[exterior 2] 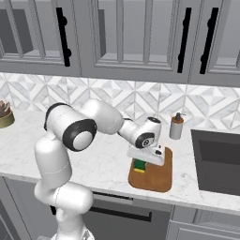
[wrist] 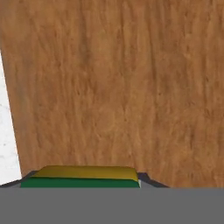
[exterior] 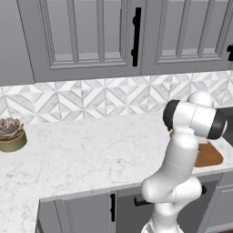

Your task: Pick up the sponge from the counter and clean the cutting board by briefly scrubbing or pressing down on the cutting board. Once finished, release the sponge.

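My claw pinches the sponge low over the board, centre-right of frame; pickup looks done, scrubbing and release remain.

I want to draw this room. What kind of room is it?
Most likely a kitchen: grey cabinets hang above a marble counter, with a wooden cutting board and a sponge on it.

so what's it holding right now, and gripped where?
The sponge, pinched across its two long sides between the jaws, just over the cutting board.
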